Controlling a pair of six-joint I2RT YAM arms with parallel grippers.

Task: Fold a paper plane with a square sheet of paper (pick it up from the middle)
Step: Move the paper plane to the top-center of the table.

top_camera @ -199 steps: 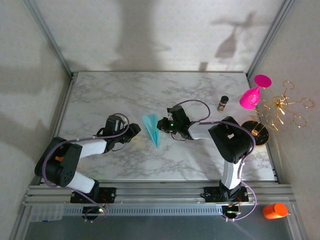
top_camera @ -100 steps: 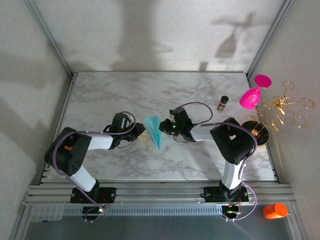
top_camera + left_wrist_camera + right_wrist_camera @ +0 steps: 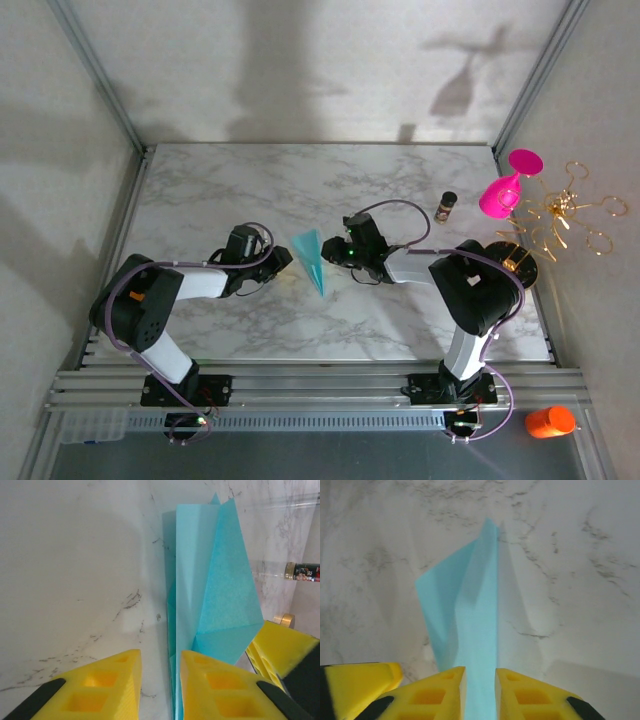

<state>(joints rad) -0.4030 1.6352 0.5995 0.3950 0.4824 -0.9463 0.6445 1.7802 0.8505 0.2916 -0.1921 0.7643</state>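
On the left side, the left jaws are low on the surface (image 3: 200,200), at the left edge of the paper plane (image 3: 312,262). In the left wrist view I see the paper's edge in the narrow gap between them. The paper's edge lies against the inner side of the right-hand finger (image 3: 215,690), and the rest of the sheet spreads away to the right of it.

In the middle, the plane lies on the surface between the two arms. Its long axis runs from far to near, with the wide end on the far side and the sharp nose towards the arm bases, a little to the right.

On the right, the right jaws come at the plane from its right edge, about at mid-length. In the right wrist view the teal paper (image 3: 470,610) passes through the small gap between the two fingers (image 3: 445,695). I cannot tell if the pads press it or only stand around it.

I judge that the right arm is the nearer one. Any lift from the middle should go across the long axis, not along it.
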